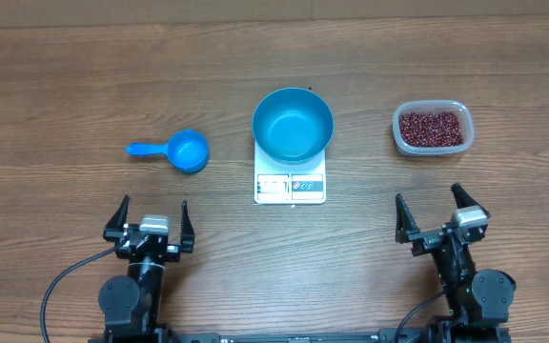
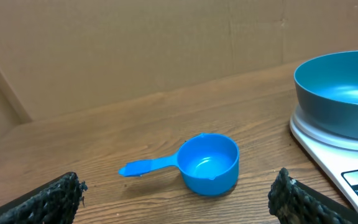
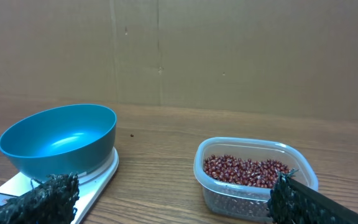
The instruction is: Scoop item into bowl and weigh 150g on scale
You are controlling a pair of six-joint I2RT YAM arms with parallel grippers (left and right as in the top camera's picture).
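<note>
- Wood-grain table point(image 1: 65, 76) is carrying every item under inspection; clock directions are being read from the overhead view, with twelve at the far edge.
- White scale point(image 1: 291, 186) is sitting at the middle of the table, its display panel facing six o'clock.
- Bright blue bowl point(image 1: 293, 125) is resting upright on the scale's platform, overhanging it toward twelve o'clock. Its inside is showing bare blue, with no grains visible in either wrist view.
- Dark red beans point(image 1: 432, 127) are lying in a loose heap inside a clear plastic tub point(image 1: 397, 135), which is standing at about three o'clock from the bowl, apart from the scale.
- Small blue scoop point(image 1: 187, 151) is lying at nine o'clock from the scale, cup toward the scale and handle pointing to nine o'clock, touching neither scale nor gripper.
- Left gripper point(image 1: 154, 202) is hovering at about eight o'clock from the scale, with jaws standing wide apart and nothing between them. In its wrist view the scoop point(image 2: 207, 163) is sitting ahead, framed by the two dark fingers point(image 2: 55, 196), with the bowl point(image 2: 344, 93) at the right edge.
- Right gripper point(image 1: 428, 193) is hovering at about four o'clock from the scale, at six o'clock from the tub, jaws likewise spread and gripping nothing. Its wrist view is showing the beans point(image 3: 244, 171) ahead on the right and the bowl point(image 3: 58, 140) on the scale point(image 3: 98, 171) on the left.
</note>
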